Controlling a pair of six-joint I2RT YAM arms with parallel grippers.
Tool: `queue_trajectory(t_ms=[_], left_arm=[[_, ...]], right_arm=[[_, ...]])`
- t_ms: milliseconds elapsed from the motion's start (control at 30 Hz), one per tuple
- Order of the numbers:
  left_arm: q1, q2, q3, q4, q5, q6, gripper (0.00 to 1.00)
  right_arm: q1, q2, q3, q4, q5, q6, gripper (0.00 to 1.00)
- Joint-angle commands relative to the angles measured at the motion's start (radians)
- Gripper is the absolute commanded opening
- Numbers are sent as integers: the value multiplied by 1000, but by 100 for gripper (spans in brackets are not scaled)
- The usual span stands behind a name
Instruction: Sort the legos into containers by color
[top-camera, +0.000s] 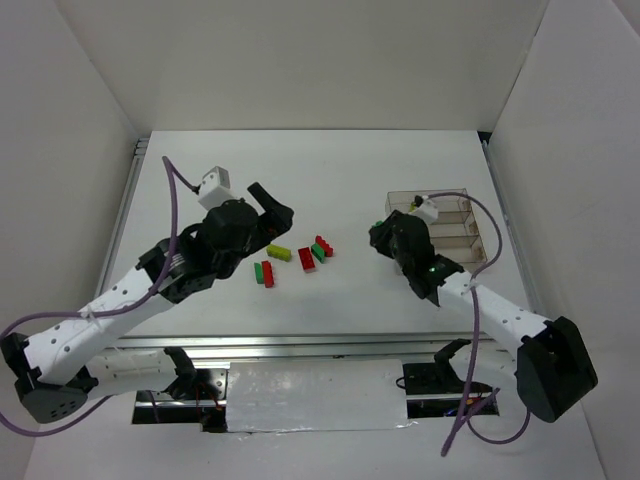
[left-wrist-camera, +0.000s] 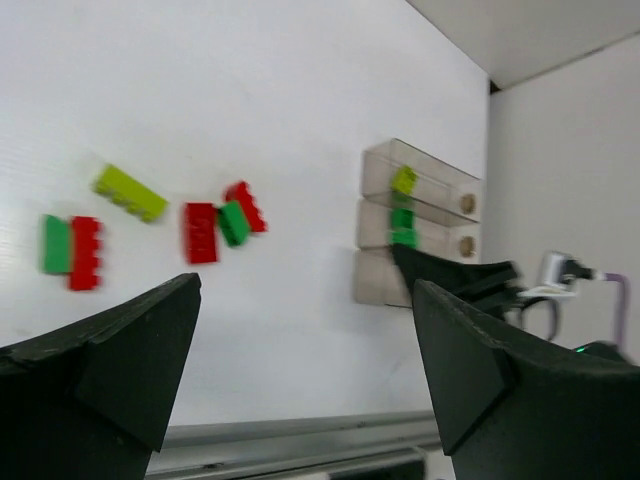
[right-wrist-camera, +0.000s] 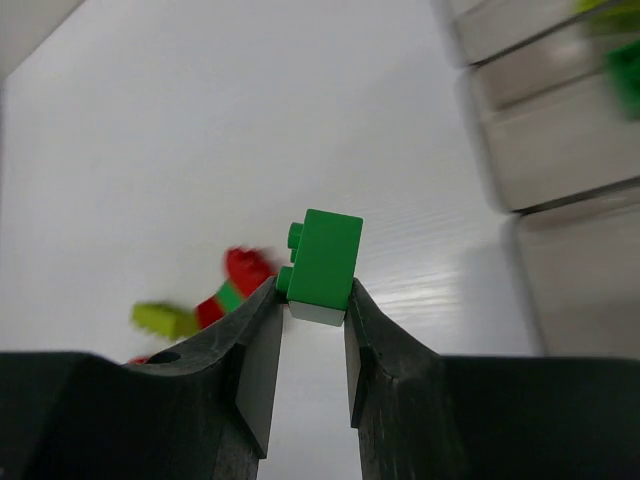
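1. Currently the right gripper (top-camera: 383, 234) is clenched on a small dark green studded plastic brick (right-wrist-camera: 322, 262). It pinches the brick by its lower edge and holds it above the white table (top-camera: 350, 180), with the studs facing 9 o'clock in the right wrist view.
2. The block of three narrow clear plastic trays (top-camera: 455, 215) lies at 3 o'clock from that gripper in the top view, just beside it. Each tray's long axis runs from 9 to 3 o'clock. The right arm is plainly the nearer one.
3. The middle tray (left-wrist-camera: 385, 222) already holds green plastic (left-wrist-camera: 402, 225), so it looks like the right destination. The coming move is probably a short carry toward 3 o'clock and a release over that tray.
4. The left gripper (left-wrist-camera: 305, 290) has its fingers spread wide and grasps nothing. It hovers at about 10 o'clock from the loose bricks in the top view.
5. Six bricks lie loose on the table: three red bricks (left-wrist-camera: 201, 232), two loose green bricks (left-wrist-camera: 234, 222) and one yellow-green brick (left-wrist-camera: 130, 192).
6. The far tray (left-wrist-camera: 440, 178) holds one yellow-green piece (left-wrist-camera: 404, 180). Whether the green in the middle tray is one brick or two cannot be told. The near tray (left-wrist-camera: 378, 282) is partly hidden by the right gripper, and no brick shows in it.
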Motion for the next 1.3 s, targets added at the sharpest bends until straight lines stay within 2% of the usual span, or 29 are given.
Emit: queue_trajectory(t_ms=[0,33,167,300,467,633,700,733,800,833,867,1000,1100,1200,1267], left_arm=[[6,-67,19,-168,-158,100,99],[6,-81,11,-202,-177,105,99],[8,-155,-59,-222,-174,154,100],[11,-213,-90,-252,-171,174,100],[12,-238,-88,-318,-197,180,99],[12,-258,-111,-296,-181,228,99],[14,-250,-116,-283,-166,246,100],[14,-247,-117,-280,-163,249,100],[14,-238,-125,-274,-152,257,100],[14,-235,-130,-274,-151,261,99],[14,-229,-131,-274,-151,261,99],[14,-221,-145,-269,-155,268,100],[14,-212,-156,-265,-167,268,100],[14,-201,-177,-253,-175,260,99],[17,-187,-191,-246,-177,254,99]], right_arm=[[-148,-12,103,-314,18,32,0],[-229,1,138,-342,1,20,0],[-381,81,215,-401,-62,-47,0],[-460,181,299,-462,-62,-67,0],[-546,244,328,-457,-117,-103,7],[-584,285,376,-456,-141,-139,13],[-586,323,400,-462,-155,-150,24],[-586,334,408,-461,-158,-153,26],[-586,350,428,-468,-169,-159,42],[-586,359,431,-471,-172,-160,61],[-586,360,433,-470,-174,-158,67],[-586,359,437,-462,-178,-158,79],[-586,353,453,-477,-187,-163,80],[-578,287,436,-474,-229,-170,80],[-537,195,408,-467,-249,-176,85]])
